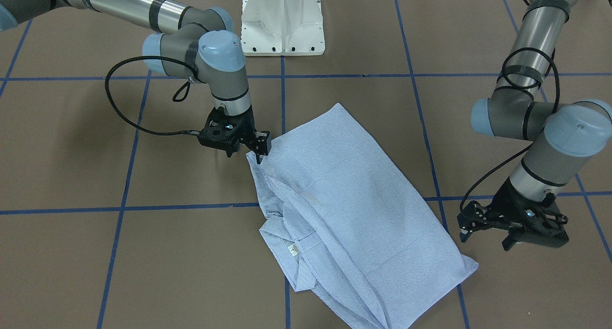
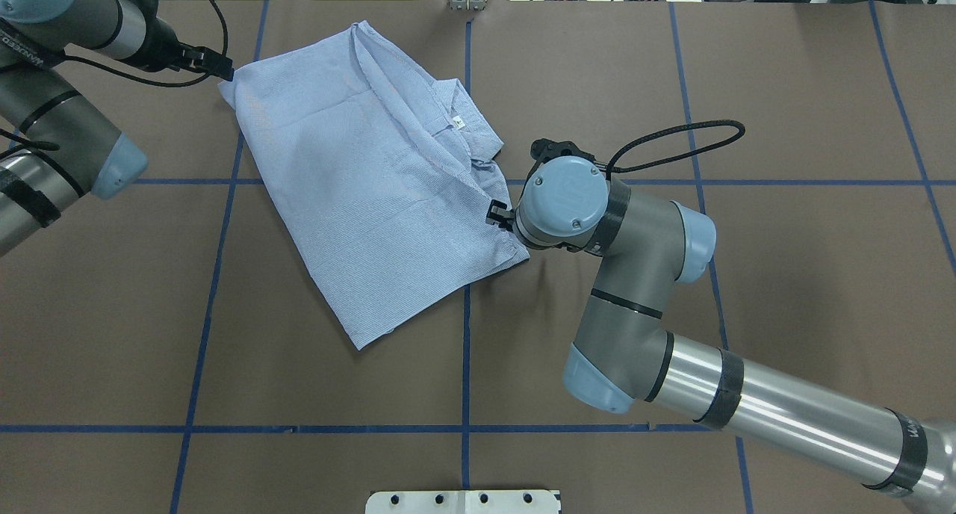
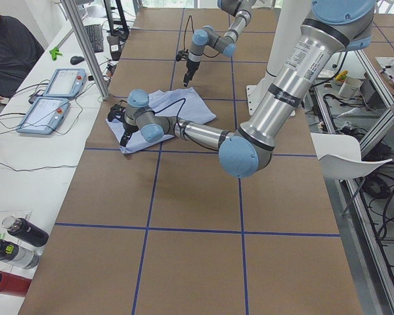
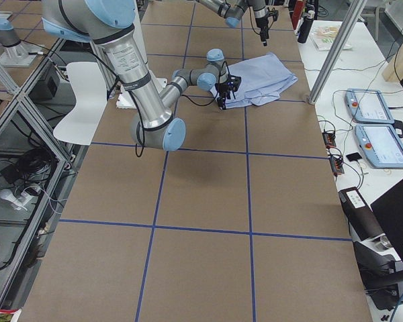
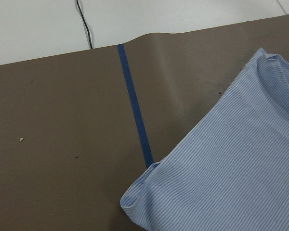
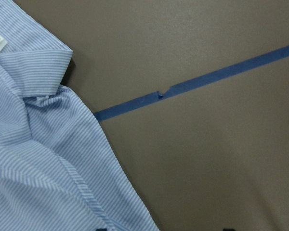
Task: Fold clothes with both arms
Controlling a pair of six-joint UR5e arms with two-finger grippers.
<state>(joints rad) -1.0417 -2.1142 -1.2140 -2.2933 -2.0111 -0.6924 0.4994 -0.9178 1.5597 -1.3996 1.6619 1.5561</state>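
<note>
Left gripper [image 1: 485,238] hangs with its jaws spread and holds nothing, just off one corner of the striped shirt [image 2: 373,200]. The shirt lies flat and diagonal on the brown table [image 2: 747,312], folded narrow, its collar label [image 2: 458,123] facing up near the far edge. Right gripper [image 1: 258,149] stands at the shirt's right edge, jaws wide, one fingertip over cloth and the other over bare table

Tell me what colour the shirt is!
The shirt is light blue with fine white stripes, clearest in the right wrist-mounted view.
</note>
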